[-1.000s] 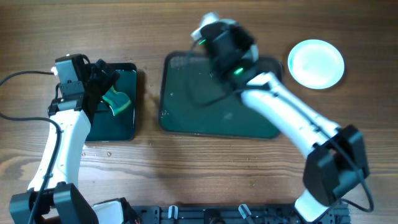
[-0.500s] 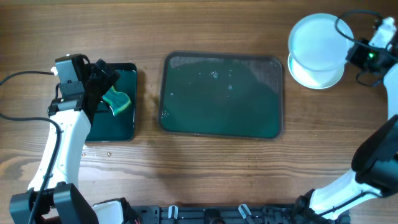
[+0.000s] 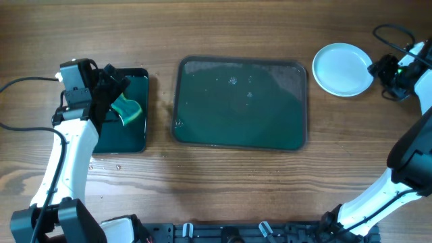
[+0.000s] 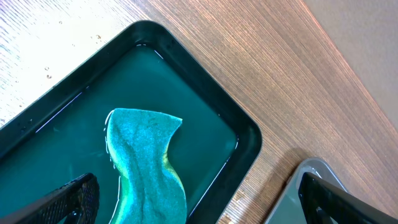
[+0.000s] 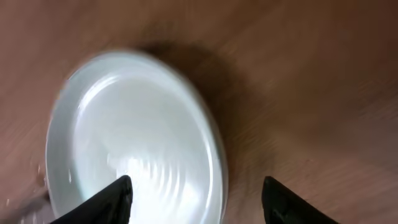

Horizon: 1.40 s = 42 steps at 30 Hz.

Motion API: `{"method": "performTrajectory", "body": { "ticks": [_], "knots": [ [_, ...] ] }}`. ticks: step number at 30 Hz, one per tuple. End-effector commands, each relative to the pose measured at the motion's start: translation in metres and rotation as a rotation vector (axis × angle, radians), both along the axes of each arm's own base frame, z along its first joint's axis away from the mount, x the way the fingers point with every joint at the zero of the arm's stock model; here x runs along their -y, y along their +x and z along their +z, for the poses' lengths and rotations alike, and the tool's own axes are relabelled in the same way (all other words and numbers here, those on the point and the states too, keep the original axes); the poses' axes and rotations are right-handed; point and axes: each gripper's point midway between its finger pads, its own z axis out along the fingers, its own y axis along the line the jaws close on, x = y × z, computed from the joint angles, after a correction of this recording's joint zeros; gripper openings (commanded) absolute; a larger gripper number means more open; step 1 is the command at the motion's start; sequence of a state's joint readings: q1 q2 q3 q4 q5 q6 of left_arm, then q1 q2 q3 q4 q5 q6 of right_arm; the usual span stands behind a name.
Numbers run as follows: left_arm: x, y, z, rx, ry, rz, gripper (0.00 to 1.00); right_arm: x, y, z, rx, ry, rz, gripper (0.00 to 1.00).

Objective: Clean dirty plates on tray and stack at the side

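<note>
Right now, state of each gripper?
Left gripper: open, holding nothing, sponge between its fingers.
Right gripper: open, empty, by the plate.

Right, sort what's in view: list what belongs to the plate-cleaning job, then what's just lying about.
Belongs to the job:
- white plate, set at the side
- dark green tray, no plate on it
- green sponge
- black tray holding the sponge

Just lying about:
- black cable looping over the wood
- small specks near the black tray
</note>
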<state>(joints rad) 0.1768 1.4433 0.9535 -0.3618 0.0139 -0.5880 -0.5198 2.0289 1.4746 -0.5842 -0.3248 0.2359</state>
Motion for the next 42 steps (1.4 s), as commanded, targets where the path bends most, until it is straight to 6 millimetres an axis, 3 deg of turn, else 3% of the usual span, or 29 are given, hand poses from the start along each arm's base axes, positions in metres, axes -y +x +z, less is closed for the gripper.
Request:
{"method": "performTrajectory", "body": {
  "ticks": [1,3,8,12,13,14,16,19,24,30,35,39,42],
  "knots": [
    [0.0,0.002,0.002,0.004,0.003,-0.009,1.0,-0.023,-0.005,0.013,0.0,0.054,0.062,0.68],
    [0.0,0.002,0.002,0.004,0.003,-0.009,1.0,-0.036,-0.012,0.03,-0.009,0.058,0.082,0.67],
    [0.0,0.002,0.002,0.004,0.003,-0.009,1.0,-0.087,-0.032,0.1,0.033,0.02,0.171,0.73],
    [0.0,0.002,0.002,0.004,0.003,-0.009,1.0,-0.151,-0.06,0.16,0.088,-0.088,0.318,0.8],
    [0.0,0.002,0.002,0.004,0.003,-0.009,1.0,-0.163,-0.065,0.165,0.09,-0.084,0.345,0.83],
    [0.0,0.002,0.002,0.004,0.003,-0.009,1.0,-0.182,-0.077,0.169,0.075,-0.073,0.392,1.0],
    [0.0,0.002,0.002,0.004,0.003,-0.009,1.0,-0.21,-0.095,0.17,0.029,-0.041,0.439,1.0],
    [0.0,0.002,0.002,0.004,0.003,-0.009,1.0,-0.236,-0.096,0.169,0.013,0.007,0.428,1.0],
    [0.0,0.002,0.002,0.004,0.003,-0.009,1.0,-0.24,-0.097,0.167,0.001,0.004,0.439,1.0],
    [0.0,0.002,0.002,0.005,0.004,-0.009,1.0,-0.238,-0.114,0.158,-0.078,0.008,0.438,1.0],
    [0.0,0.002,0.002,0.004,0.003,-0.009,1.0,-0.232,-0.113,0.16,-0.07,-0.046,0.425,1.0],
    [0.0,0.002,0.002,0.004,0.003,-0.009,1.0,-0.235,-0.111,0.173,0.069,-0.086,0.454,1.0],
    [0.0,0.002,0.002,0.004,0.003,-0.009,1.0,-0.236,-0.124,0.177,0.221,-0.137,0.481,1.0]
  ]
}}
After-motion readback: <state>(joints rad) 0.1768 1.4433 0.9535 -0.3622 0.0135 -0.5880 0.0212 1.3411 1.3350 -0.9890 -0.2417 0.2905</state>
